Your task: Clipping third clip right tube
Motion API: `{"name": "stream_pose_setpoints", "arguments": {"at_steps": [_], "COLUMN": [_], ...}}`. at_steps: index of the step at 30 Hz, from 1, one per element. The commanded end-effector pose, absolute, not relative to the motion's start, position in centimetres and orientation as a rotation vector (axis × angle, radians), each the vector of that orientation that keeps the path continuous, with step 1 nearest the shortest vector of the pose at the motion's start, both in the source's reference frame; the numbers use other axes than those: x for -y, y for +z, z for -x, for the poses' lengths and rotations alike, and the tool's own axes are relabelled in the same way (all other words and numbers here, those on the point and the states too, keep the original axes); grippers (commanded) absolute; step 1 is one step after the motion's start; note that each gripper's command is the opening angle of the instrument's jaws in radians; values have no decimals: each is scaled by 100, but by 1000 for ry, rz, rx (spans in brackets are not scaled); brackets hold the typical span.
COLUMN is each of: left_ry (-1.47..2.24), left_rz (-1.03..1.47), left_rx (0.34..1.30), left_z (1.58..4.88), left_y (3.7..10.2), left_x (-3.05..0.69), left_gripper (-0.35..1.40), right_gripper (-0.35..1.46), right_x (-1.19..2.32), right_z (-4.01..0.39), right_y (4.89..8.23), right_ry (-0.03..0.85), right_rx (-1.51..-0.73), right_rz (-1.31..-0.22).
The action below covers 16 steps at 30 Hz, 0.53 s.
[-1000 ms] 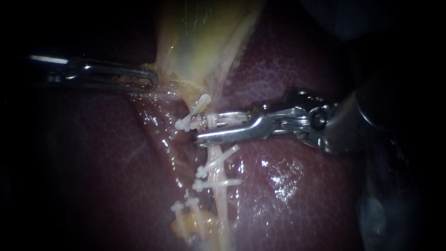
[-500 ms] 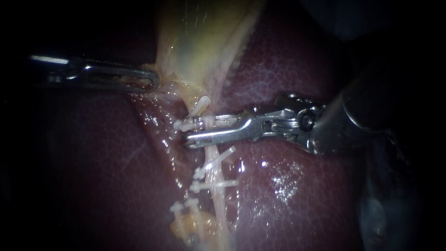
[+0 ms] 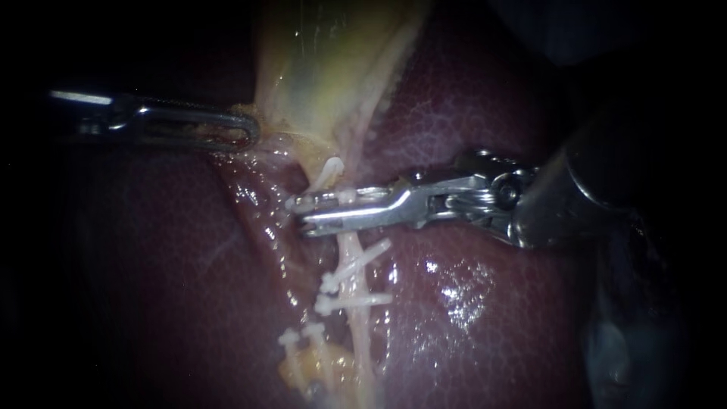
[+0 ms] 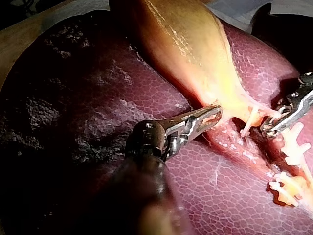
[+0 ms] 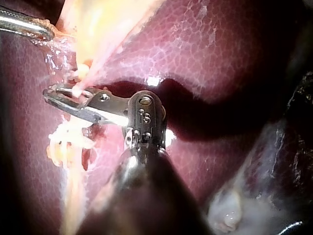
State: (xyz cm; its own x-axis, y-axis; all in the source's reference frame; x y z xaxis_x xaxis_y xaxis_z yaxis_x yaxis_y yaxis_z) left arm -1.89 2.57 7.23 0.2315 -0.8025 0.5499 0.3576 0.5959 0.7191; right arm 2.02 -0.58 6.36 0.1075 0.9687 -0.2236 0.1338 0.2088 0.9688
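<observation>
My right instrument (image 3: 300, 213) comes in over the liver (image 3: 469, 303). Its pincer is clenched nearly flat on a white clip (image 3: 333, 198), and both jaws press it. That clip lies across the right tube (image 3: 351, 261), just below the gallbladder (image 3: 326, 68) neck. Two lower clips (image 3: 362, 299) sit further down the same tube, apart from the pincer. One upper clip (image 3: 327, 170) stands just above the pincer; I can't tell if they touch. On my left instrument (image 3: 248, 130) the pincer is clamped on the gallbladder edge, well apart from the right one.
</observation>
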Motion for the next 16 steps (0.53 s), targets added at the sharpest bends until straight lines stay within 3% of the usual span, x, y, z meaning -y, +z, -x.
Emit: {"name": "stream_pose_setpoints", "arguments": {"at_steps": [1, 16], "left_ry": [-845, -845], "left_rz": [-501, -502], "left_rx": [1059, 1059], "left_z": [189, 189], "left_y": [723, 723], "left_x": [-257, -257], "left_gripper": [-35, -35], "right_gripper": [-35, -35], "right_x": [58, 60], "right_z": [-202, -201], "right_y": [637, 639], "right_ry": [898, 898], "right_rx": [-1301, -1302], "right_rz": [-1186, -1184]}}
